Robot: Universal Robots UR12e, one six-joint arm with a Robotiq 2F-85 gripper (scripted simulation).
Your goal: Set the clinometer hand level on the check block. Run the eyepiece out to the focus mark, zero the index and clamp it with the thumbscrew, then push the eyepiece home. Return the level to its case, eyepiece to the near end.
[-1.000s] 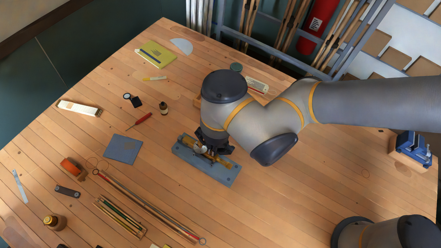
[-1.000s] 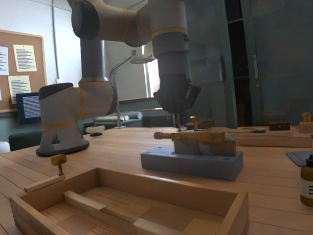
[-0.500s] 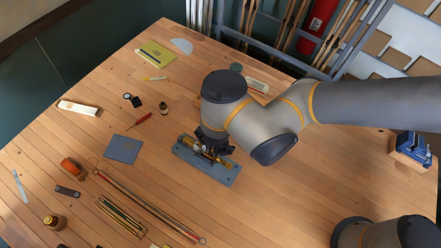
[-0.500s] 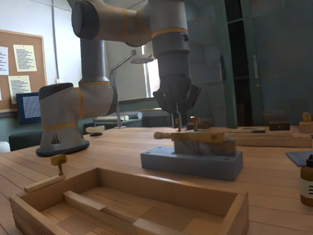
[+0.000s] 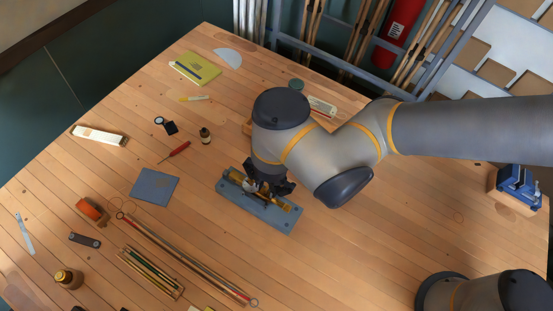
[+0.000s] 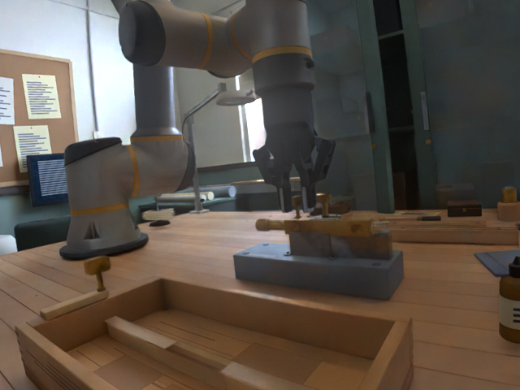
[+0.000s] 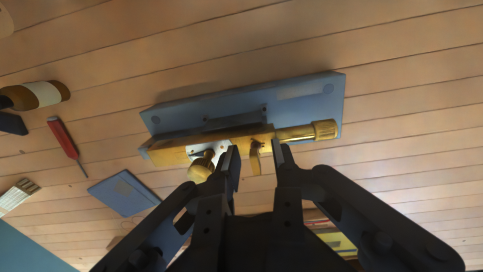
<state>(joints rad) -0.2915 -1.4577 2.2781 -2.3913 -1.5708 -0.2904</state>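
Observation:
The wooden case [image 6: 218,336] is mostly hidden behind my arm from the side camera, with only a corner [image 5: 246,126] showing. The brass hand level [image 7: 209,145] lies along the blue-grey check block [image 5: 258,200], its knurled eyepiece [image 7: 323,129] drawn out past one end. On the level's upper face a small brass index lever [image 7: 255,158] stands up, and my gripper [image 7: 254,156] sits open around it, holding nothing. The brass thumbscrew [image 7: 201,168] rises beside the white arc [image 7: 206,148], just outside the fingers.
The check block's raised saddle [image 6: 340,244] carries the level above the bench. A red screwdriver [image 5: 174,151], a brown bottle [image 5: 205,135] and a blue pad [image 5: 154,186] lie to the left. Long rods in a tray [image 5: 185,259] lie toward the near edge.

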